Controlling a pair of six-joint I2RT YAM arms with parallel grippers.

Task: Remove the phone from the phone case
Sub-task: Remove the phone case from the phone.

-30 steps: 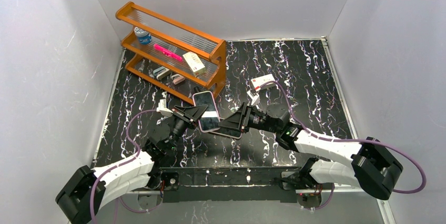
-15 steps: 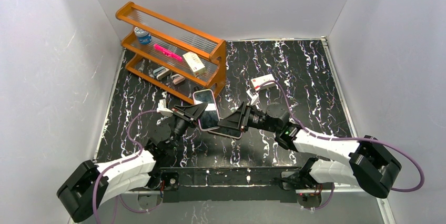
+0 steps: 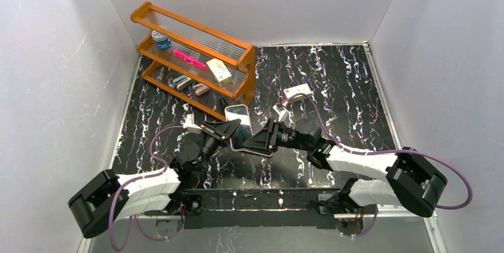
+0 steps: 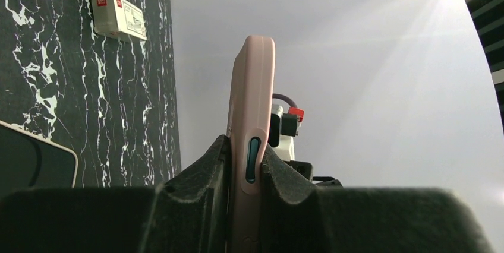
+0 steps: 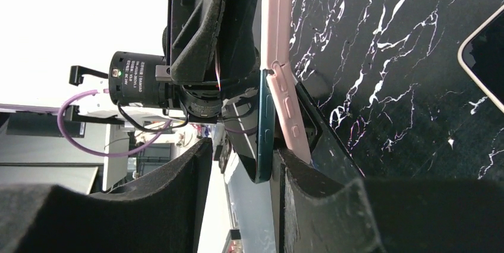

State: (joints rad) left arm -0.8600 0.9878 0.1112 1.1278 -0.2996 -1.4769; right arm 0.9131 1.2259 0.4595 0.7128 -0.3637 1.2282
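A pink phone case (image 4: 252,87) stands on edge between my left gripper's (image 4: 245,146) pads, which are shut on its two faces; a teal strip of the phone shows through the side cutout. From above, the left gripper (image 3: 229,131) holds the case (image 3: 238,115) above the mat in front of the rack. In the right wrist view the teal phone (image 5: 265,122) has come away from the pink case (image 5: 278,39) at one corner. My right gripper (image 5: 245,149) is open. One of its fingertips (image 5: 291,164) sits at the split between phone and case; the other stands well clear.
An orange rack (image 3: 196,57) with a bottle, a pink marker and small boxes stands at the back left, close behind the case. A white box (image 3: 297,91) lies on the black marbled mat. A dark flat slab (image 3: 260,151) lies below the grippers. White walls enclose the mat.
Both grippers and the case have shifted slightly. The right gripper's jaws have widened a little.
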